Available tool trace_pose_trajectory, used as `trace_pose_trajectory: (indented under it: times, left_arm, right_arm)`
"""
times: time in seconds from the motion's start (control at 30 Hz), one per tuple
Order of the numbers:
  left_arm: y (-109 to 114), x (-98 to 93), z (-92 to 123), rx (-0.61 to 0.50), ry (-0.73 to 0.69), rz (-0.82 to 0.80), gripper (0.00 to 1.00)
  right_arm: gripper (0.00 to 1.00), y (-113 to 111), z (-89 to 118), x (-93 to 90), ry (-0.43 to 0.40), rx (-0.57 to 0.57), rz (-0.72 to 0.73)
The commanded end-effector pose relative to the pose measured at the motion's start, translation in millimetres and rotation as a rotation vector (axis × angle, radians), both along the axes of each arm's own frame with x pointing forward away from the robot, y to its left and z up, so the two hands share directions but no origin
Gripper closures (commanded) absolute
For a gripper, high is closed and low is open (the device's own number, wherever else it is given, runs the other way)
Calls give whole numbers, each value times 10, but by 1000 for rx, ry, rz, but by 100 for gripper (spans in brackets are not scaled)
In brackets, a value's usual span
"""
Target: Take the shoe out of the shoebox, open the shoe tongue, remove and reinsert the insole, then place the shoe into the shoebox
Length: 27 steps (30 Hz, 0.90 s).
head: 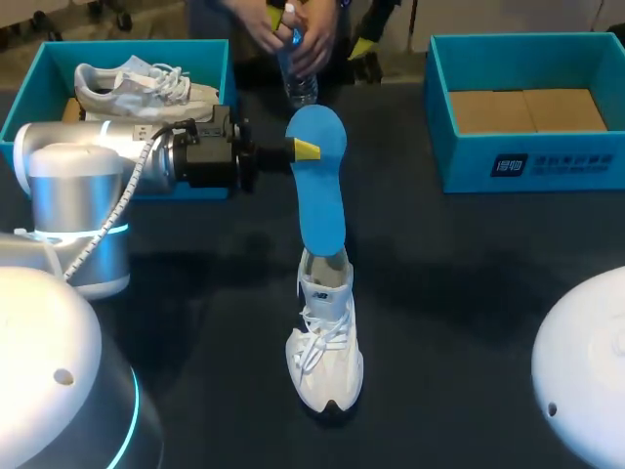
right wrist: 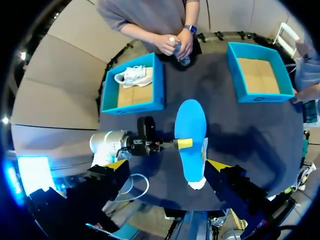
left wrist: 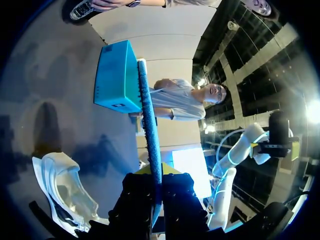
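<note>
A white laced shoe (head: pixel 327 347) stands on the dark table with its toe toward me. A blue insole (head: pixel 320 191) is out of the shoe, held roughly flat above the table. My left gripper (head: pixel 305 149) comes in from the left and is shut on the insole. In the left wrist view the insole (left wrist: pixel 150 125) runs edge-on between the black fingers of the gripper (left wrist: pixel 156 192), with the shoe (left wrist: pixel 60 185) beside them. My right gripper (right wrist: pixel 167 167) hangs high above the table, open wide, with the insole (right wrist: pixel 191 135) and the shoe (right wrist: pixel 196 183) far below it.
A teal shoebox (head: pixel 29 93) at the back left holds a second shoe (head: pixel 137 86). Another teal shoebox (head: pixel 527 161) at the back right shows only its cardboard floor. A person's hands hold a water bottle (head: pixel 298 73) at the table's far edge.
</note>
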<state>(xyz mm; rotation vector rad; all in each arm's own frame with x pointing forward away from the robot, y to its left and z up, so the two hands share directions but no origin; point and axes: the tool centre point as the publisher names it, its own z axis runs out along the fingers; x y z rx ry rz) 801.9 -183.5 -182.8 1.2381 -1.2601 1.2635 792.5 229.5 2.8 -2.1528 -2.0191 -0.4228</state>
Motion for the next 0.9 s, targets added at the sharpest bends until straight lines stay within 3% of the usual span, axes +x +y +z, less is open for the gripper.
trace_pose_trajectory:
  times: [0.03,0.43,0.77,0.9]
  left_arm:
    - [-5,-1,-5,2,0,0,100]
    - [-5,-1,-5,2,0,0,100]
    - [-5,-1,-5,2,0,0,100]
    - [-5,-1,-5,2,0,0,100]
  right_arm:
    - [0,101,17,-39,17,-313,-37]
    - [0,163,-141,-104,13,-227,-78]
    - [0,-218,-125,-82,-37,147,-146]
    - [0,-381,-158,-75,-18,330,-197]
